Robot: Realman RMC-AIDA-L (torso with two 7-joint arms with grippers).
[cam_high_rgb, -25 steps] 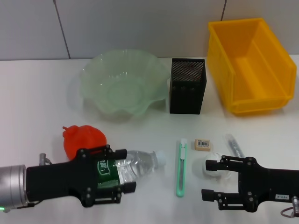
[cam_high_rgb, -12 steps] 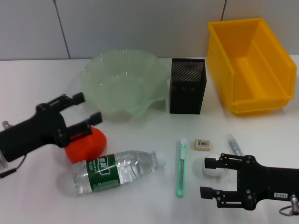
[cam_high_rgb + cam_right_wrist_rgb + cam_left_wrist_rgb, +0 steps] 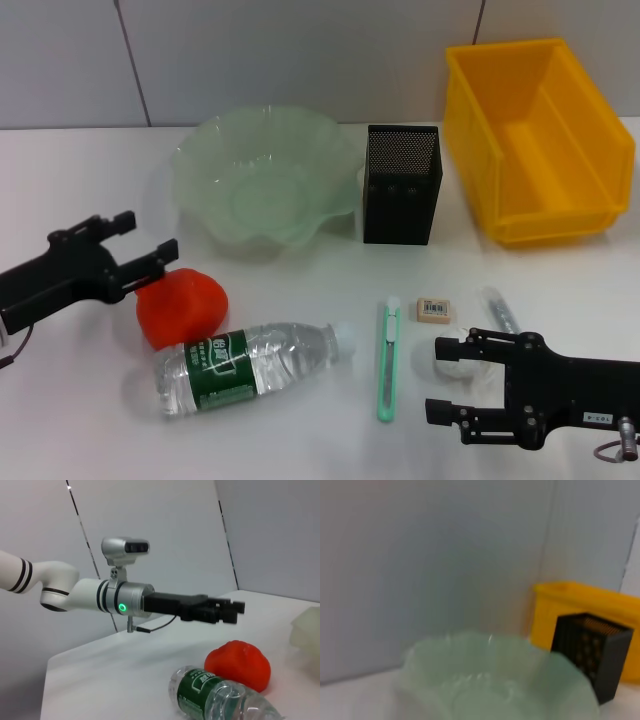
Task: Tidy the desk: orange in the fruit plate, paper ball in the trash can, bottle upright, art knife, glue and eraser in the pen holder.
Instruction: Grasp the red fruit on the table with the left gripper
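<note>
Two grippers are in view, and we begin with the left gripper (image 3: 140,246), which hovers with its fingers spread and empty just left of the orange (image 3: 182,307), its nearer fingertip near the top of the fruit. The right gripper (image 3: 455,381) is also released and holds nothing; it hovers at the near right, above the paper ball (image 3: 456,361), which we see only in part between its fingers. The step in hand, as we judge it, is to take the orange and bring it to the fruit plate (image 3: 262,180), which stands just beyond. To do this well we would lower the left gripper so that both fingers pass on either side of the orange at its widest part, then close gently, because it looks soft and slightly squashed. The bottle (image 3: 248,366) lies on its side just near of the orange, almost touching it, so we should lift straight up and not push toward it. The art knife (image 3: 387,361), eraser (image 3: 434,310) and glue (image 3: 500,312) lie near the right gripper, with the pen holder (image 3: 401,184) and trash can (image 3: 537,137) farther back.
</note>
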